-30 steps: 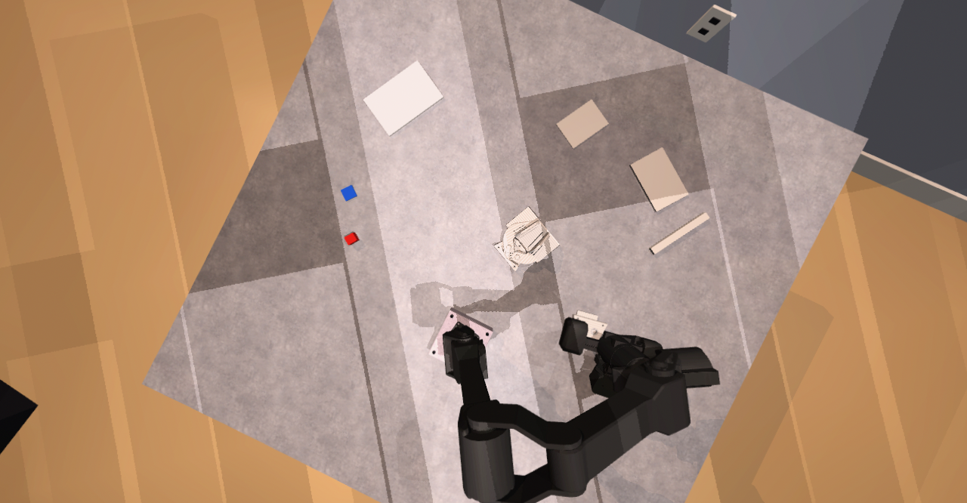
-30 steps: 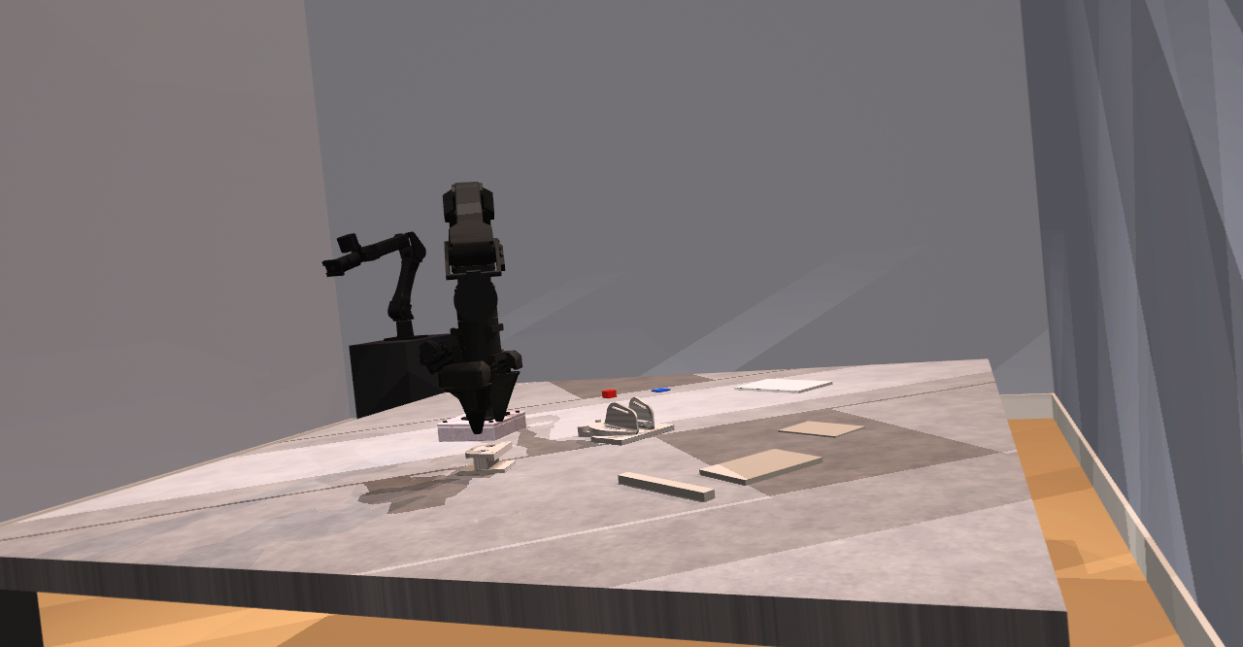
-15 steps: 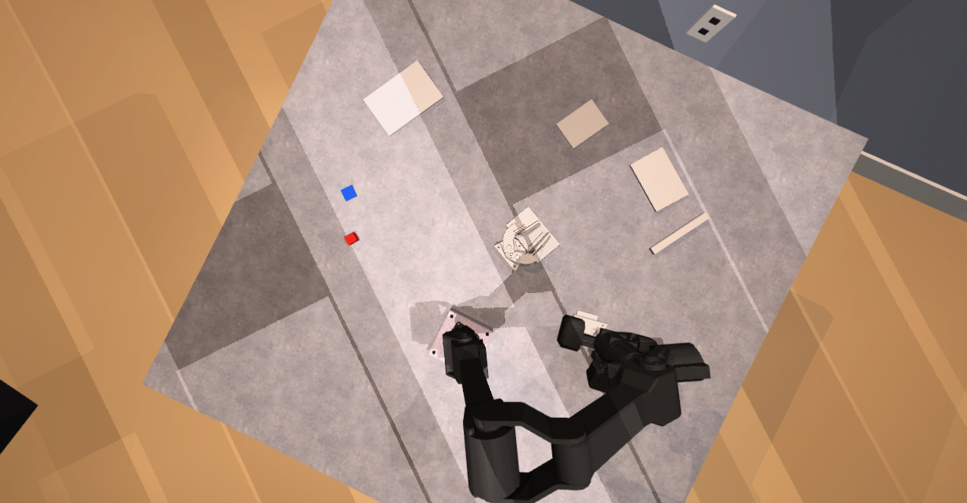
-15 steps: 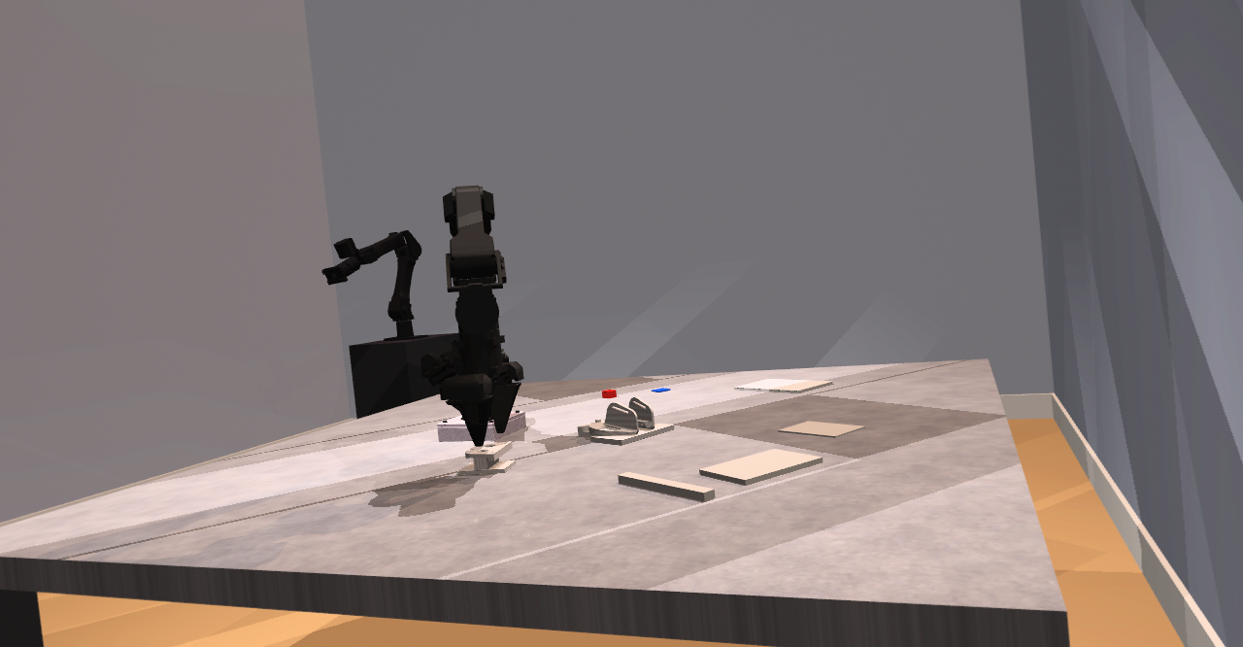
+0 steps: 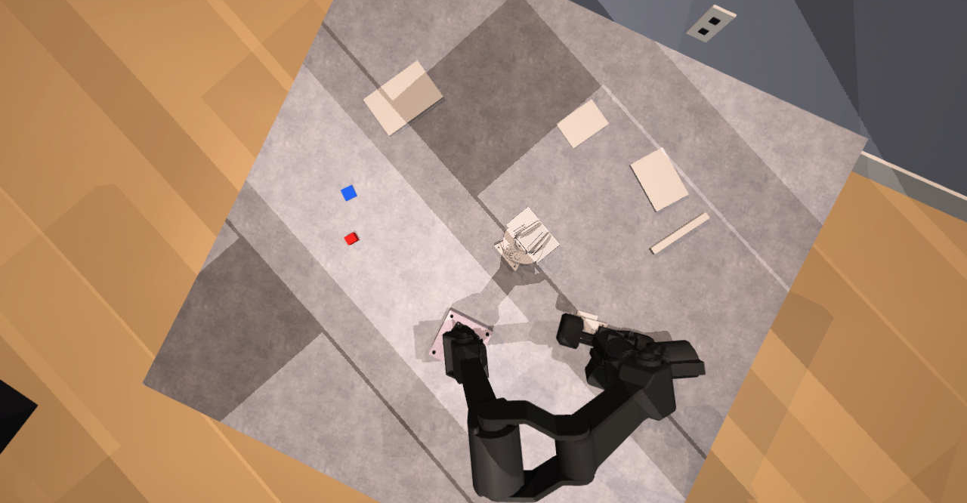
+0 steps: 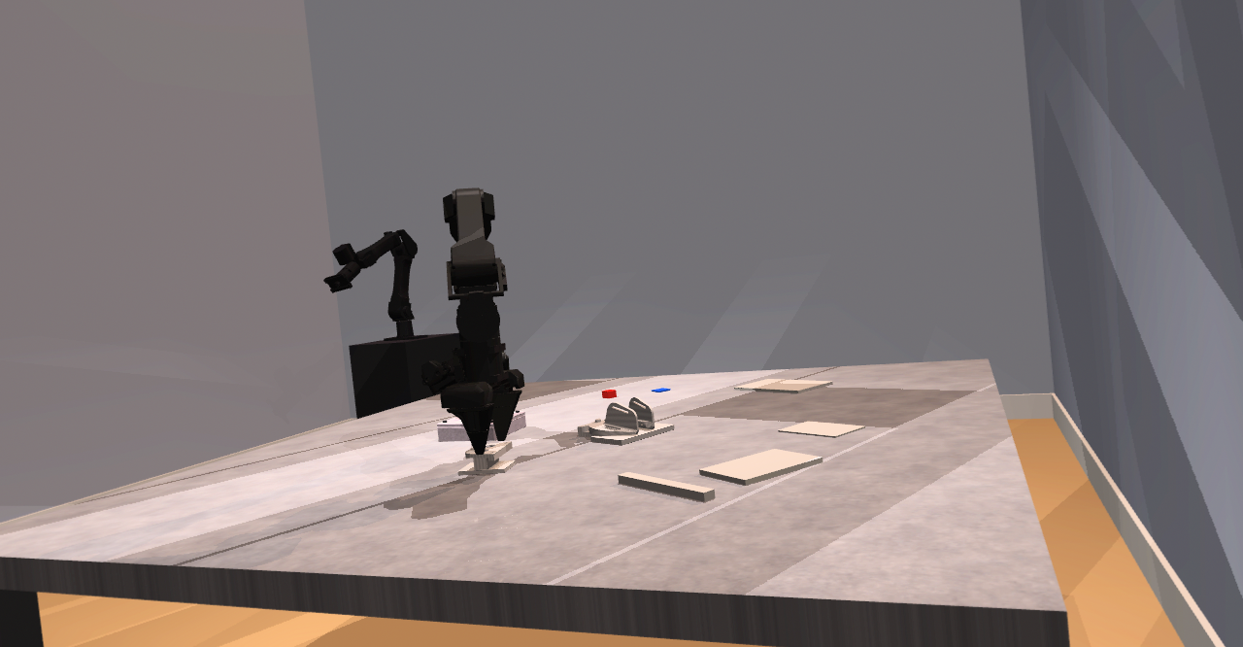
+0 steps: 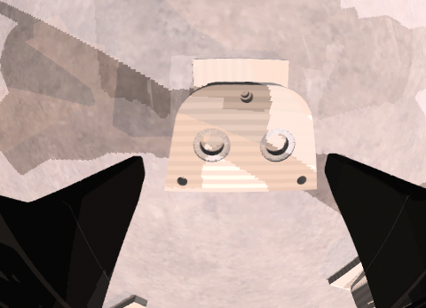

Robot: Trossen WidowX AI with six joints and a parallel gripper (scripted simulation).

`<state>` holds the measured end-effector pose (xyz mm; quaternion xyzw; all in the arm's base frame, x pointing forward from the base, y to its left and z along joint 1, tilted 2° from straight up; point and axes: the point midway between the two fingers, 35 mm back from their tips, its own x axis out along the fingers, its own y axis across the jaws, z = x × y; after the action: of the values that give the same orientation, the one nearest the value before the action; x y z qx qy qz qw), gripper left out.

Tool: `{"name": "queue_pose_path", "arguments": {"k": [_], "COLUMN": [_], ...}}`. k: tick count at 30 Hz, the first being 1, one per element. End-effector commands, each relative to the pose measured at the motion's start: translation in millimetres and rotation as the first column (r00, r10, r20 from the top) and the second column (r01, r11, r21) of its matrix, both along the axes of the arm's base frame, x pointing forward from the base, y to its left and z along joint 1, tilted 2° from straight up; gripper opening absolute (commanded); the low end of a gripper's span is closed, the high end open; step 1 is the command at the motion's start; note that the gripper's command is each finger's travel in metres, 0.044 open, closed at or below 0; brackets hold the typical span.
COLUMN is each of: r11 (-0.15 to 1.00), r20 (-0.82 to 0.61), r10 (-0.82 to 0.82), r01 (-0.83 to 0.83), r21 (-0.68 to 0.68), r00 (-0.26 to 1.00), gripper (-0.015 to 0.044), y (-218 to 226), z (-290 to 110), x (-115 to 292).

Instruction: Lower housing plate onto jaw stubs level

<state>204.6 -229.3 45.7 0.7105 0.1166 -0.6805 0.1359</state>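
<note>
Gripper: open wide, nothing held, fingers pointing down
Fingertips: one off each side of housing plate, gaps visible in wrist view
Housing plate: on its pale support, between and ahead of fingertips in wrist view; rounded edge one side, two ringed holes, three small dark holes
Pale support: under housing plate, one end showing past the rounded edge
Jaw assembly: on bench, well apart from housing plate; two rounded pieces upright, housing plate not on it
Arm: black, bent, mounted on pinkish base
Strip: flat, near larger tan panel
Red block: far side in exterior view, near blue square
Second arm: background, on black box
</note>
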Motion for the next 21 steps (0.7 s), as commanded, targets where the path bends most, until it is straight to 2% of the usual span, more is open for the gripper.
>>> {"name": "queue_pose_path", "arguments": {"k": [1, 21], "r11": [1.0, 1.0], "r20": [-0.006, -0.006], "r10": [-0.003, -0.003], "r01": [0.004, 0.004], "r21": [0.013, 0.013], "r00": [1.0, 1.0], "gripper": [0.044, 0.044], "y": [2.1, 2.4], "z": [-10.9, -22.7], "x": [-0.7, -0.5]}}
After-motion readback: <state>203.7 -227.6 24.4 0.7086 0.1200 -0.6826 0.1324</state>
